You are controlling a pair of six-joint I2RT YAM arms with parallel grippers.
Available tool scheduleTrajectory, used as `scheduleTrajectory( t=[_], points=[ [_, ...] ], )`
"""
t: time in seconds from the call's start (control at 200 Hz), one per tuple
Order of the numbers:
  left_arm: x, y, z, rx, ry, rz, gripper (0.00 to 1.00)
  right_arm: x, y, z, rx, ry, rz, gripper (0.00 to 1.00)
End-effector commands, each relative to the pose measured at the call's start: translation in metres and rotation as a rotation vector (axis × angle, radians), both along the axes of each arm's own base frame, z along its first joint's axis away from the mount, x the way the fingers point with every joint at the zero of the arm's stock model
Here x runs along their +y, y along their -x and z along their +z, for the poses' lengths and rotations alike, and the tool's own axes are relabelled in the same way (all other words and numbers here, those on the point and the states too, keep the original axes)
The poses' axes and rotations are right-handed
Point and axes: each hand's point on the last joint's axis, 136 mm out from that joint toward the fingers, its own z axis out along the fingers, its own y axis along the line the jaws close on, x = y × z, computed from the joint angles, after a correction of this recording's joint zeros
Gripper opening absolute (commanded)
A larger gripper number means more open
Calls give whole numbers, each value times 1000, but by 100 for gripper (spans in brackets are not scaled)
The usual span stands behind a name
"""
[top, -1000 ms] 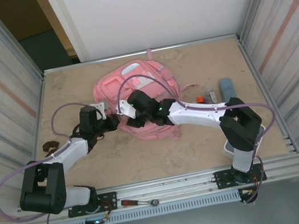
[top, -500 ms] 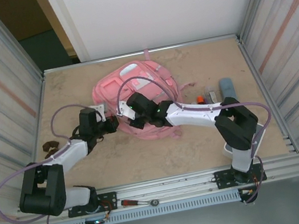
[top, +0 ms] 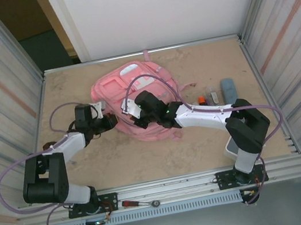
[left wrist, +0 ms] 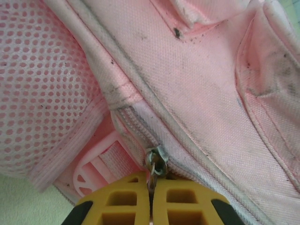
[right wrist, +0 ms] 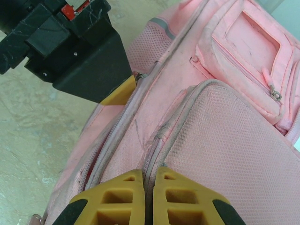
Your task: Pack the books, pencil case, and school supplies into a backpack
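At mid-table the backpack (top: 134, 86) lay flat. The right gripper (right wrist: 150, 180) was closed, seemingly pinching a seam to steady the bag, while the left gripper (left wrist: 151, 190) clamped the zip pull (left wrist: 156, 160) for opening.

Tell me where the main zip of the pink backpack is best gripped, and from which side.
Grip the metal zip pull, not the cloth. It sticks out of the seam beside the mesh panel, on the backpack's side facing the left arm, so come from there. The left end effector is shut on it that way.
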Motion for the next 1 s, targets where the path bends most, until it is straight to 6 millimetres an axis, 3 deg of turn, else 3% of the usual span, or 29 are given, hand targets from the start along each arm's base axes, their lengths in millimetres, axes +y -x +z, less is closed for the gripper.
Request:
scheduleTrajectory(
  t=[0.0,0.115,0.22,0.426,0.571,0.706,0.862,0.992],
  points=[
    [54,-32,26,-128,-101,201,0,-28,1,-7,59,79,-67,0],
    [41,-17,47,-194,-52,126,0,-34,-6,-9,67,98,-102,0],
    [45,-10,57,-246,-85,119,0,-36,-8,-10,74,108,-111,0],
    [77,-18,45,-179,-237,230,0,-43,-3,-13,92,117,-94,0],
    [80,-32,35,-128,-251,243,0,-40,6,-13,117,89,-56,0],
    [81,-33,34,-126,-248,249,2,-32,9,-10,128,60,-36,0],
    [80,-21,44,-160,-228,258,15,-24,6,-6,135,31,-40,0],
    [68,-6,61,-227,-156,219,36,-15,1,3,134,-11,-54,0]
  ],
)
